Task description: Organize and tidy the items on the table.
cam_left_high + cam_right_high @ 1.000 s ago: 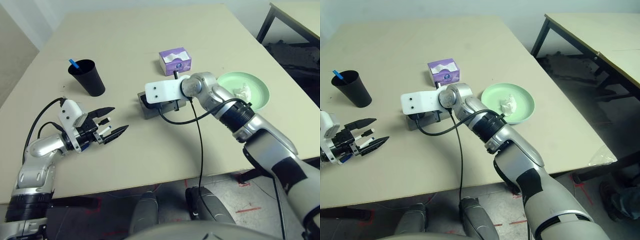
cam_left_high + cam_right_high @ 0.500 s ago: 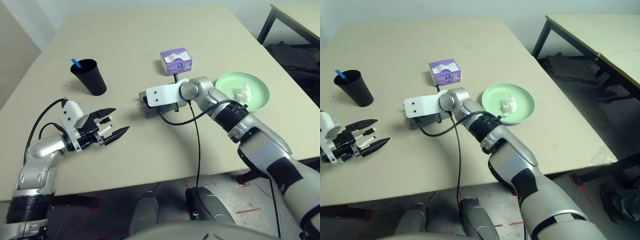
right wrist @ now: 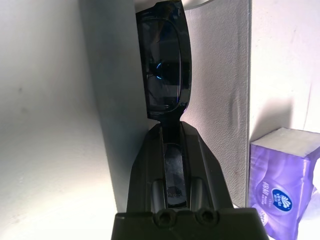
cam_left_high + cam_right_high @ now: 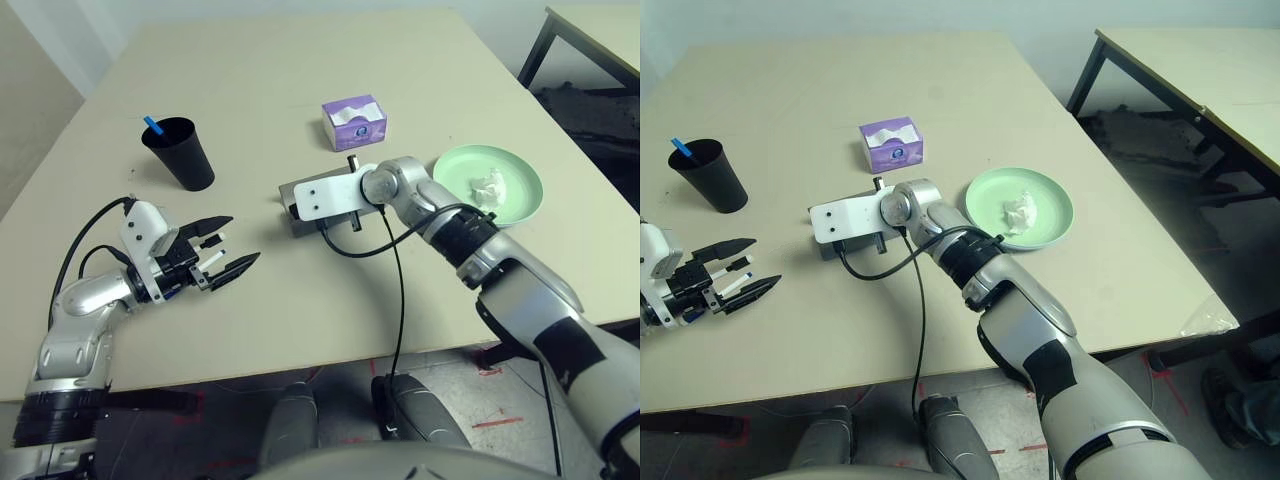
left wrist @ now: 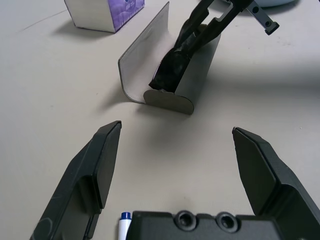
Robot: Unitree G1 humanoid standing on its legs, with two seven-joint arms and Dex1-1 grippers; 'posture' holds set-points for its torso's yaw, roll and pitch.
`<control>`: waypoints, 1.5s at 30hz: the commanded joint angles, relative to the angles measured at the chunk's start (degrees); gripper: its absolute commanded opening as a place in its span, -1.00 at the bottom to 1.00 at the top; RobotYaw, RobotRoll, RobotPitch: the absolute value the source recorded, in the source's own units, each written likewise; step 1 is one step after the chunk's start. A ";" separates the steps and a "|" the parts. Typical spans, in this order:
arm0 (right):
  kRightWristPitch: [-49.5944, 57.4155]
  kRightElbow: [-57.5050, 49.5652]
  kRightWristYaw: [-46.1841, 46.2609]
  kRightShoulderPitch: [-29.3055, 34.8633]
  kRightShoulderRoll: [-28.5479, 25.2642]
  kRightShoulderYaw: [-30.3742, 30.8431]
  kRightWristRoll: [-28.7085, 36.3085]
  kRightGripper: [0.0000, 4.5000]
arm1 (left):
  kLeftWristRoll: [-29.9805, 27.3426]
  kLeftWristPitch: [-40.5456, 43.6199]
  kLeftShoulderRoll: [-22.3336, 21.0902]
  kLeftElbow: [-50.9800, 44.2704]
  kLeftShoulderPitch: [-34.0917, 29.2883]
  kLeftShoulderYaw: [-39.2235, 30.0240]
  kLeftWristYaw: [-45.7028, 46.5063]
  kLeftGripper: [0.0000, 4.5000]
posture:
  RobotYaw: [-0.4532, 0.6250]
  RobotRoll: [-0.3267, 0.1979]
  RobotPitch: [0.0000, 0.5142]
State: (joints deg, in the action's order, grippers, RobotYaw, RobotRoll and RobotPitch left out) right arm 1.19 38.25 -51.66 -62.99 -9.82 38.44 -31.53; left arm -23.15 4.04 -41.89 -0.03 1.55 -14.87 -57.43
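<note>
Left eye view has the beige table [image 4: 300, 60] taking up most of the scene, right arm reaching across its middle, left arm low near the front-left edge. Green plate [image 4: 520, 195] sits toward the right side with the crumpled white tissue [image 4: 488, 184] on it. Purple tissue box [image 4: 354, 123] stands just behind the centre, black cup [image 4: 180, 153] far left with a blue-capped marker [image 4: 151, 126] sticking out of it. Grey glasses case [image 5: 167, 70] lies open mid-table in front of the box, lid tilted up, black sunglasses [image 3: 165, 65] held down inside it. Right gripper [image 3: 171, 150] is clamped tight on one end of the sunglasses, fingers nearly together, tip lowered into the case. Left gripper [image 4: 222, 251] hovers above markers lying on the table, well apart from the case, jaws spread wide and holding nothing. Left wrist view shows a marker tip with a blue cap [image 5: 124, 223] beside one of its fingers [image 5: 97, 170].
</note>
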 commanded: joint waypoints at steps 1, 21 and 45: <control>1.49 -1.37 -2.65 1.17 -0.33 -0.58 0.69 -0.94 | 0.11 0.26 0.05 0.37 0.38 0.71 -0.16 1.00 | -0.13 0.25 -0.50; 23.27 -18.52 -12.26 -7.99 -3.98 -19.20 14.99 0.99 | 0.85 -0.56 1.02 3.01 2.69 1.73 -0.04 1.00 | -0.16 0.25 -0.52; -1.88 -51.36 -13.22 59.73 -13.08 -52.76 48.91 0.99 | 0.91 0.16 2.60 7.08 7.62 2.19 1.73 1.00 | -0.28 0.25 -0.51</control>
State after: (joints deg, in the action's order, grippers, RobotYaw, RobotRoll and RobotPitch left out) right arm 4.44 -15.22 -63.67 -3.57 -23.11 -15.90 16.17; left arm -22.85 3.60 -39.48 5.72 8.83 -13.06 -56.72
